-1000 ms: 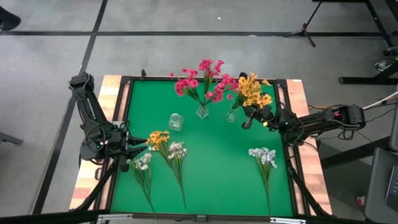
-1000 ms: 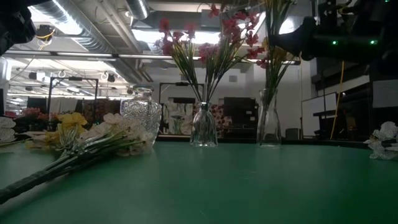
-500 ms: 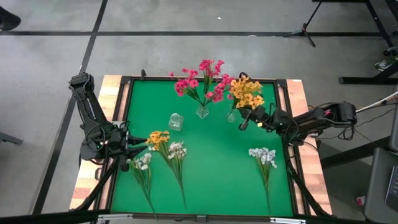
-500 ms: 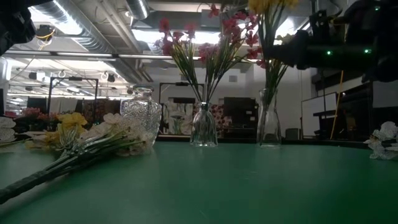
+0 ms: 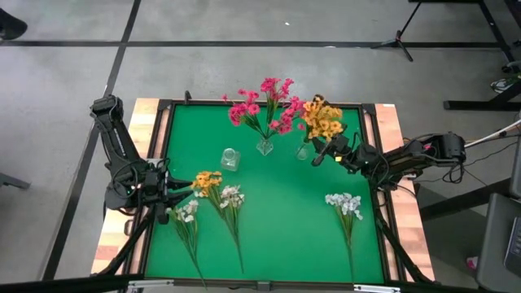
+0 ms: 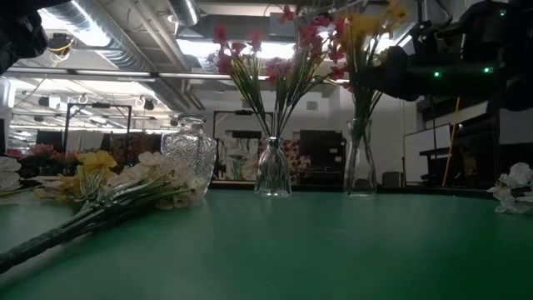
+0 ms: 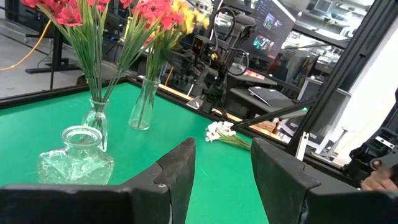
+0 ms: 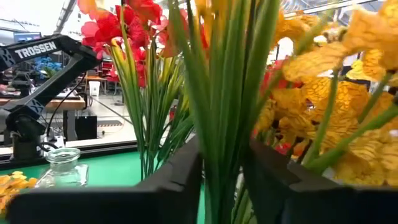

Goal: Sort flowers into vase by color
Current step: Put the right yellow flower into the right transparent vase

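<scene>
High view: on the green table (image 5: 269,203) 3 glass vases stand toward the far edge. The middle vase (image 5: 264,146) holds the magenta-pink flowers (image 5: 264,104), the right-hand vase (image 5: 303,151) holds the yellow-orange flowers (image 5: 321,120), and the squat vase (image 5: 230,159) on the left shows no flowers. The right gripper (image 5: 324,152) sits right beside the yellow stems over that vase. The left gripper (image 5: 181,190) waits raised at the left edge, next to a loose yellow sprig (image 5: 207,181); 2 white sprigs (image 5: 230,198) lie just beside it, and 1 more white sprig (image 5: 344,205) lies well apart on the right.

Low view: yellow stems stand in the tall vase (image 6: 360,167), the dark right arm (image 6: 441,58) level with them up high.

Left wrist view: the left fingers (image 7: 180,168) stand apart with nothing between them, green table showing through the gap.

Right wrist view: the right fingers (image 8: 180,174) flank the green stems (image 8: 227,112) with the jaws slack; whether the pads are touching the stems, cannot tell.
</scene>
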Available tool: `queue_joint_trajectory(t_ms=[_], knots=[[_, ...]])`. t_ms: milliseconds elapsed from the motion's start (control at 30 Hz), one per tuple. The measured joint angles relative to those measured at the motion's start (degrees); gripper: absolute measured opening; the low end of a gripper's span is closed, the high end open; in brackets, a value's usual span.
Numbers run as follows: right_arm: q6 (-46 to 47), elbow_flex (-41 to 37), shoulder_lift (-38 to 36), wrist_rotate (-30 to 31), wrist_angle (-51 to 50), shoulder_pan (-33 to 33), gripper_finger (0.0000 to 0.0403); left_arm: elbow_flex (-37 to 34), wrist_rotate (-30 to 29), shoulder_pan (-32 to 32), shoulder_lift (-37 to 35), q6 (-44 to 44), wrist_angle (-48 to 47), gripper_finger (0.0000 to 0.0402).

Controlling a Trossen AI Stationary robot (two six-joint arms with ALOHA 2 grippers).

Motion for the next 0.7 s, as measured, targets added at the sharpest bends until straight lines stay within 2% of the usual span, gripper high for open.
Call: queue_joint_trajectory(t_ms=[200,333,700], knots=[[1.3,0.0,0.0,-0.3,0.0,0.0,0.0169,0.0,0.0,0.0,0.0,-0.4,0.0,0.0153],[2.8,0.0,0.0,1.0,-0.8,0.0,0.0194,0.0,0.0,0.0,0.0,-0.4,0.0,0.0153],[6.2,0.0,0.0,-0.5,-3.5,0.0,0.0207,0.0,0.0,0.0,0.0,-1.5,0.0,0.0153]])
